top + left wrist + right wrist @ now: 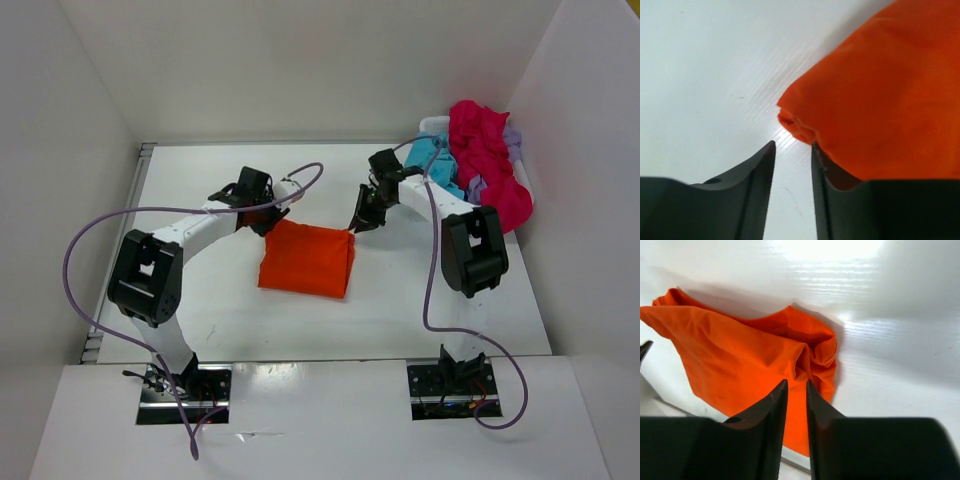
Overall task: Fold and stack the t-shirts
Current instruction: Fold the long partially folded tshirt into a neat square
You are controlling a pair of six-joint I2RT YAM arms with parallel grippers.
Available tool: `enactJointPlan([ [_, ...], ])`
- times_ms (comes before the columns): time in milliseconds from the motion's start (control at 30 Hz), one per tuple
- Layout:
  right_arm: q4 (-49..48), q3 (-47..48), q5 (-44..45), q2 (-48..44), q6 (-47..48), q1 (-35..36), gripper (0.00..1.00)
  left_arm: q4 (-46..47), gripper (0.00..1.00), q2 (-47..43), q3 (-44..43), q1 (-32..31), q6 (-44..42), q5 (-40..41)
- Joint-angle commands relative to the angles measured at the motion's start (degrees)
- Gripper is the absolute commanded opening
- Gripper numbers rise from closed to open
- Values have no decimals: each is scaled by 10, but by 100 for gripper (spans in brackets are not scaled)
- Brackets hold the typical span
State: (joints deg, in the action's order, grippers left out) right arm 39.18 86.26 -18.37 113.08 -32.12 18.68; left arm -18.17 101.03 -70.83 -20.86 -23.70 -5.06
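The bright orange t-shirt (305, 262) lies folded into a rough rectangle mid-table. My left gripper (270, 225) sits at its far left corner. In the left wrist view that gripper (792, 145) is open, with bare table between its fingers and the orange t-shirt (880, 100) corner just ahead and to the right. My right gripper (356, 224) hovers at the far right corner. Seen from the right wrist, this gripper (796, 384) is open a little, and the bunched orange t-shirt (740, 355) lies beneath the gap. The magenta-red t-shirt (485, 150), the turquoise one (432, 160) and the lavender one (513, 140) are heaped at the back right.
The white basket (432, 125) holding the heap stands against the right wall at the back. White walls close in the table on the left, back and right. Purple cables loop over both arms.
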Motion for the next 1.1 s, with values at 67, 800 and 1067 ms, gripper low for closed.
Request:
enactJointPlan([
  [67, -31, 8, 47, -72, 6, 22, 15, 6, 47, -8, -21, 14, 30, 67],
  [800, -51, 39, 73, 72, -5, 27, 0, -8, 48, 86, -69, 34, 63, -42],
  [1067, -45, 55, 84, 49, 21, 27, 15, -32, 48, 77, -91, 52, 105, -21],
])
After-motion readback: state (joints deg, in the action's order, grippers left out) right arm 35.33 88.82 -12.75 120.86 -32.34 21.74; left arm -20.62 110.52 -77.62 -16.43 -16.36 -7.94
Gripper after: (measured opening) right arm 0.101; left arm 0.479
